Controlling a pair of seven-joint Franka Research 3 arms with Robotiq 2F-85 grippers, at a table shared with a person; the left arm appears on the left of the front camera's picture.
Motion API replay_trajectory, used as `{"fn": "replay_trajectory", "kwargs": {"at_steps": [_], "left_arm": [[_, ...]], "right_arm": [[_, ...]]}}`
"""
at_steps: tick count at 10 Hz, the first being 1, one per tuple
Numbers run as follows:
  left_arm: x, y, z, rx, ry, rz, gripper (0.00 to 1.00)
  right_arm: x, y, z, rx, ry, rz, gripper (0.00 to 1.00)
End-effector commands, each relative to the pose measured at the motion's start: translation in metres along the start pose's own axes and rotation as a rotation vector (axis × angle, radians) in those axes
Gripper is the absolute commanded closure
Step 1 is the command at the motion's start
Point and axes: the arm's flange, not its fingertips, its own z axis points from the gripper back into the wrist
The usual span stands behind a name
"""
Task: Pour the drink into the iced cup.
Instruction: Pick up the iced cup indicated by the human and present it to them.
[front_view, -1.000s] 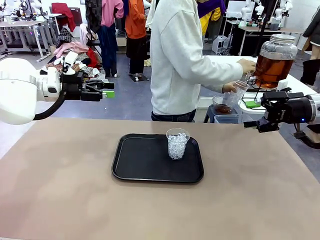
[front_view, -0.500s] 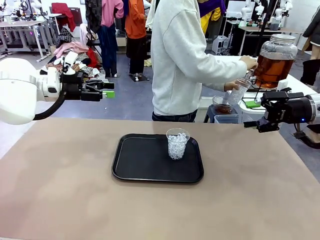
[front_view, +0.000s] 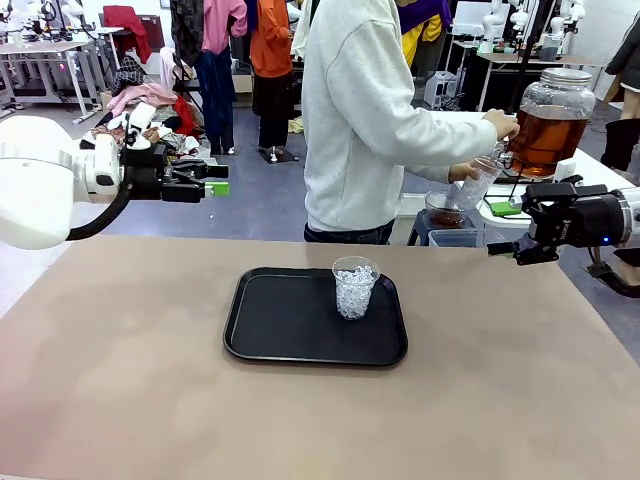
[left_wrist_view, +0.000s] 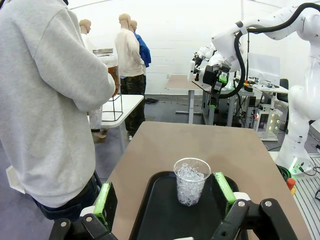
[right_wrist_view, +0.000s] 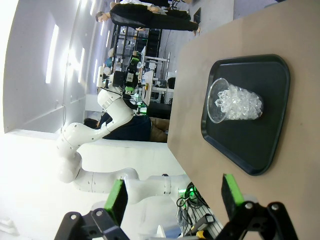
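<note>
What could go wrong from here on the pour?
Ice fills the iced cup nearly to its rim: a fast pour may splash or overflow onto the tray. The cup stands free and looks light: a nudge could tip it. The person's hand works at the jar, close to the right gripper: collision risk.

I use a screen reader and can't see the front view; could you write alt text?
A clear cup of ice stands on a black tray on a tan table. Beyond it a person holds a second cup at the tap of a glass jar of amber drink. The left gripper and right gripper hover open at the sides, empty.
</note>
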Motion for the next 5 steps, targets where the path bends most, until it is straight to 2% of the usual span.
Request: {"fn": "replay_trajectory", "kwargs": {"at_steps": [1,5], "left_arm": [[0.0012,0.0006,-0.0009,0.012,-0.008,0.0,0.0],[0.0012,0.0006,-0.0009,0.012,-0.008,0.0,0.0]], "right_arm": [[-0.0008,0.0015,0.0008,-0.002,-0.006,0.001,0.0],[-0.0008,0.0015,0.0008,-0.002,-0.006,0.001,0.0]]}}
